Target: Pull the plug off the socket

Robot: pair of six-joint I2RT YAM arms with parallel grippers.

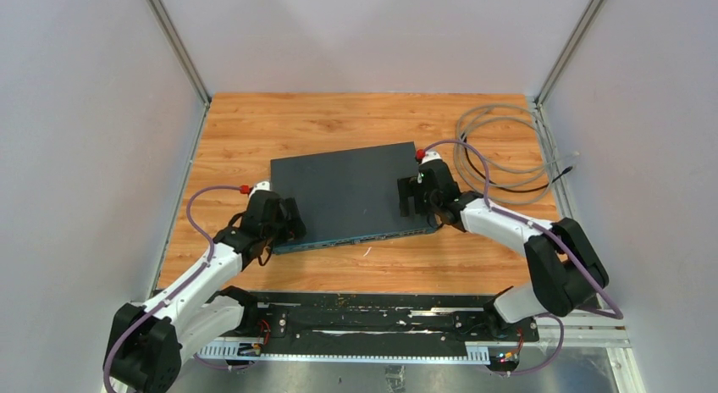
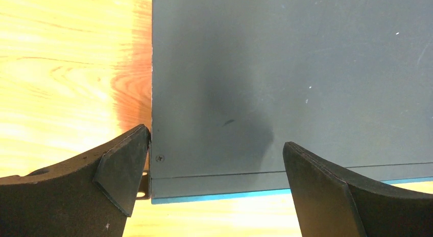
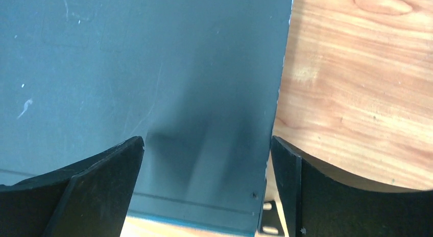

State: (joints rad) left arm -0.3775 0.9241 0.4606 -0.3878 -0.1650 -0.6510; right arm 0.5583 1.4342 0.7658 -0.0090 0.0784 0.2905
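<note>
A flat dark grey switch box point(image 1: 351, 190) lies on the wooden table, its socket row point(image 1: 364, 238) on the near blue-edged face. I see no plug seated in it. My left gripper point(image 1: 279, 221) is open and straddles the box's near left corner point(image 2: 158, 160); in the left wrist view point(image 2: 217, 137) one finger sits beside the left edge and the other over the top. My right gripper point(image 1: 417, 196) is open and straddles the near right corner; in the right wrist view point(image 3: 207, 140) one finger is over the top point(image 3: 153, 68) and the other just outside the right edge.
A coil of grey cable point(image 1: 499, 152) lies at the back right, its loose end point(image 1: 566, 168) near the right wall. A small white scrap point(image 1: 367, 251) lies in front of the box. Walls close in the table on three sides.
</note>
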